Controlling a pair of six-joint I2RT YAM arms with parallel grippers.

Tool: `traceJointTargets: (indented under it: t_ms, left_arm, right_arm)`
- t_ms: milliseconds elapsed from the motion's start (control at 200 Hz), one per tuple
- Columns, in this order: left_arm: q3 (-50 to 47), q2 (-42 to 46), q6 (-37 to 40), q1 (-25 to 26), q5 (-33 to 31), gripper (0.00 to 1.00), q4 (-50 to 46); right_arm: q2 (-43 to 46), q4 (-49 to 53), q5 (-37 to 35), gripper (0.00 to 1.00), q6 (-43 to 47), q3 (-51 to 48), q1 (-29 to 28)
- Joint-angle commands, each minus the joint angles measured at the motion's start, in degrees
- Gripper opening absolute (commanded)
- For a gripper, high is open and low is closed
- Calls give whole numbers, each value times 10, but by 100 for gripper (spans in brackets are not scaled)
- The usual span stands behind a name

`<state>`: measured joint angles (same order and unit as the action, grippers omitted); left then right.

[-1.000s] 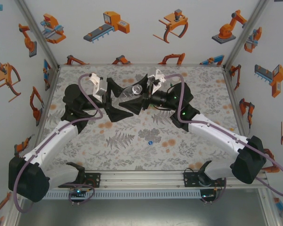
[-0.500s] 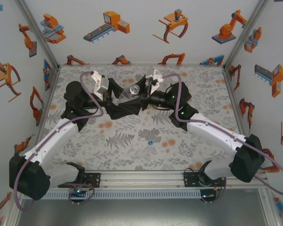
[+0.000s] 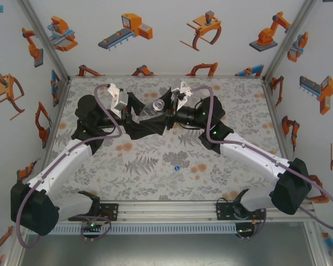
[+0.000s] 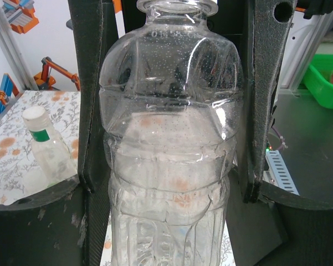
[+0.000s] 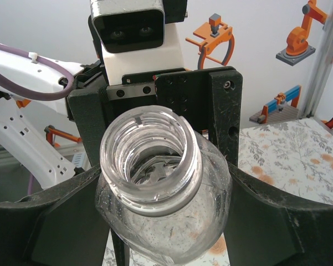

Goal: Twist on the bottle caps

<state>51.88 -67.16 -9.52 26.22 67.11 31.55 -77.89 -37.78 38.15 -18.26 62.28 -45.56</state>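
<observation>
Sitting clamped between left fingers (image 4: 90, 100) and right fingers (image 5: 269, 224), 1 uncapped clear bottle (image 4: 172, 166).

Fixed overhead view down onto table (image 3: 155, 177), opposed wrist views close, sharing clear bottle (image 4: 166, 138)

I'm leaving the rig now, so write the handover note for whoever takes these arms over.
The left gripper is shut on the clear bottle, held up between the arms.
The right gripper has its fingers flanking that bottle's shoulders; grip unclear.
The bottle's neck is open, uncapped.
The blue cap lies loose on the table.
A small bottle on the table already wears a white cap.
Left to do: probably fetch the blue cap and screw it onto the held bottle.
</observation>
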Motion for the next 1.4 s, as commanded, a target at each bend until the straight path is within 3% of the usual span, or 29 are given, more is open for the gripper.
traceJointTargets:
  t_ms: [0,140,370,456,841,1176,1392]
  left_arm:
    - [16,4,9,10,19,44,-11]
    - [18,6,20,10,19,37,-24]
    - [21,10,36,10,18,25,-42]
    - [22,12,42,10,14,20,-50]
    - [25,26,83,9,-10,0,-98]
    - [35,38,135,7,-74,0,-176]
    - [41,42,152,-3,-137,0,-214]
  right_arm:
    - [3,-18,5,31,4,22,-6]
    - [8,-14,1,37,8,19,-7]
    - [22,2,-13,65,22,14,-7]
    - [28,10,-20,69,26,12,-7]
    - [82,69,-68,71,55,-23,-7]
    - [137,134,-120,70,63,-64,-7]
    - [179,198,-191,68,44,-94,-8]
